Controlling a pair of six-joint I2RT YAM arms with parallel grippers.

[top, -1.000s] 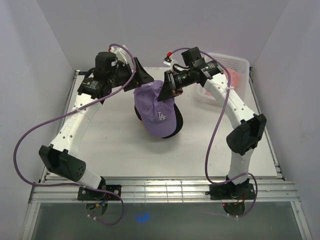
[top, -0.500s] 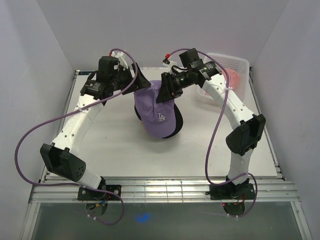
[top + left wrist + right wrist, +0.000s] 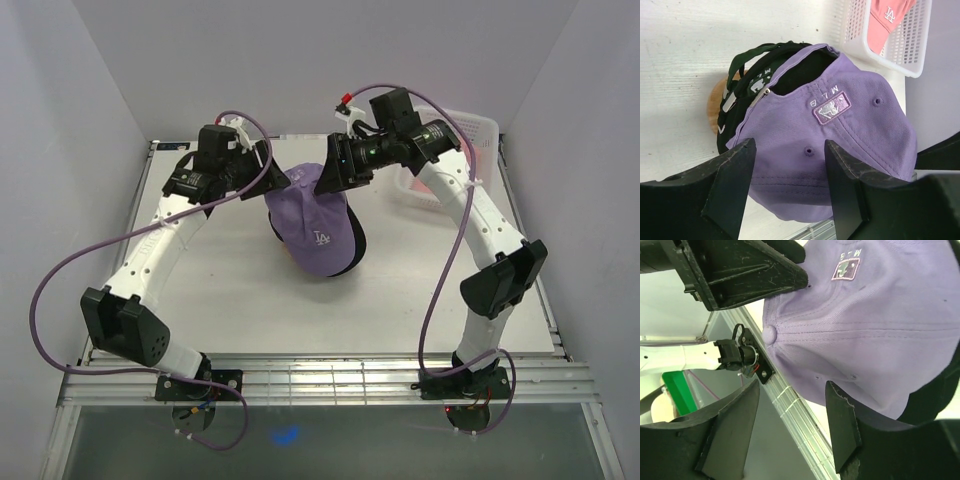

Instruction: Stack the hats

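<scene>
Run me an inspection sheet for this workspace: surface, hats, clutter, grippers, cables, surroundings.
Surface: white table, stack standing mid-table.
Job's things: lavender cap tops stack over black cap; pink cap in white mesh basket.
Clutter: white mesh basket at far right; wooden stand under stack.
Grippers: left gripper and right gripper open, aimed at lavender cap; contact unclear.
Cables: purple cables loop beside arms, off the hats.
Surroundings: plain walls.
</scene>
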